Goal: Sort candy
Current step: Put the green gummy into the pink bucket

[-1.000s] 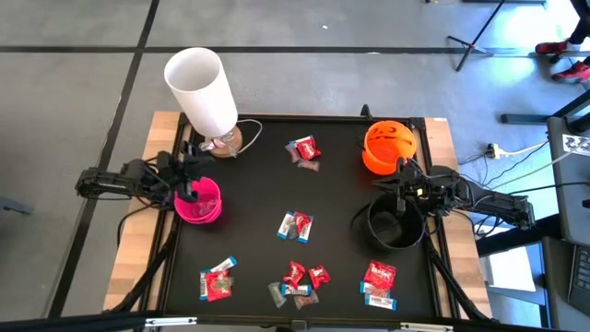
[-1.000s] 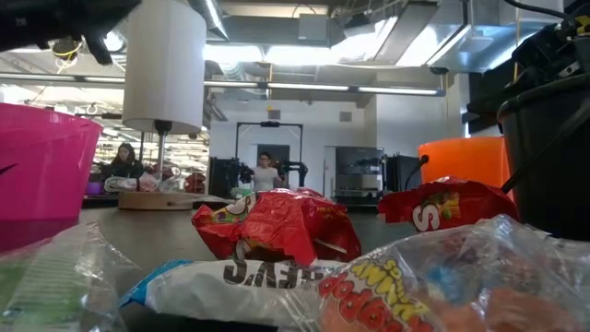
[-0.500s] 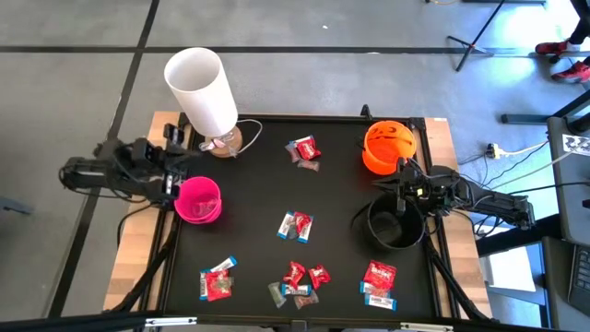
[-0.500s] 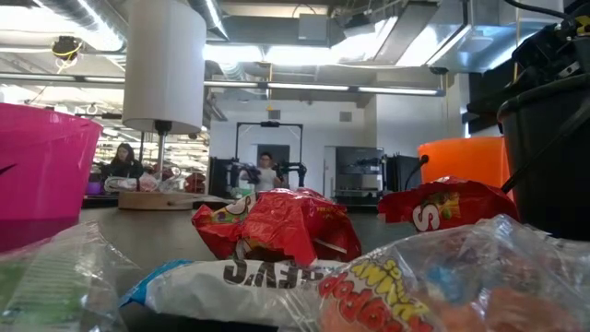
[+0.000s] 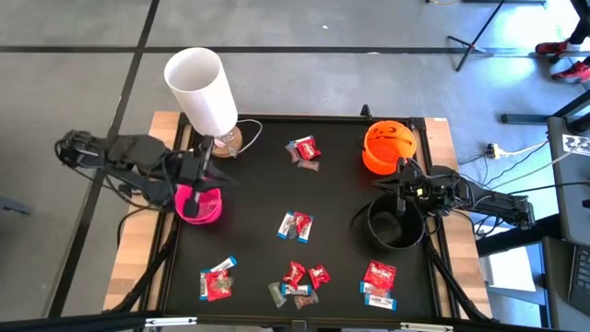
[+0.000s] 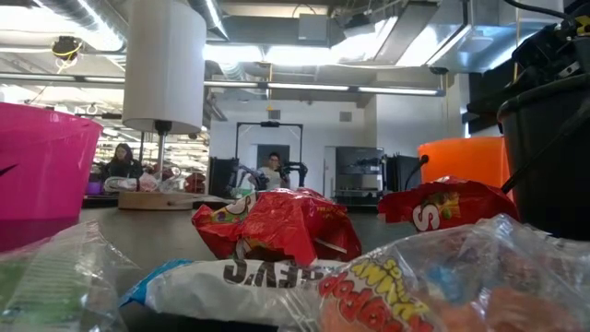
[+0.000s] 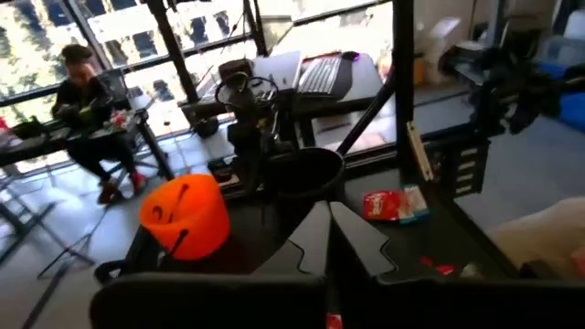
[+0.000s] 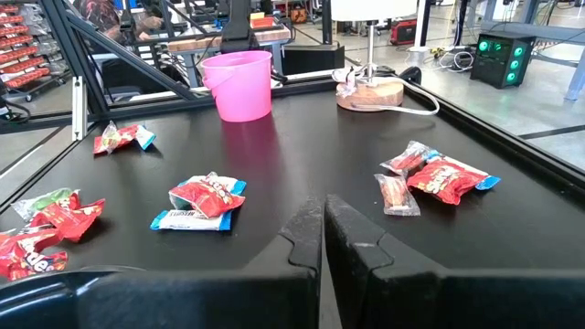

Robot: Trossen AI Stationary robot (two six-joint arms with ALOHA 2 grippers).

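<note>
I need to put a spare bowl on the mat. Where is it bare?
Bare: the stretch between the pink bowl and the middle candy, and the strip between the lamp and the orange bowl, apart from one candy pile. Crowded: the near edge.

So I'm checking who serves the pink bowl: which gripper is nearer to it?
Left. The left gripper is shut, right over the pink bowl. The right gripper, also shut, sits across the table over the black bowl.
</note>
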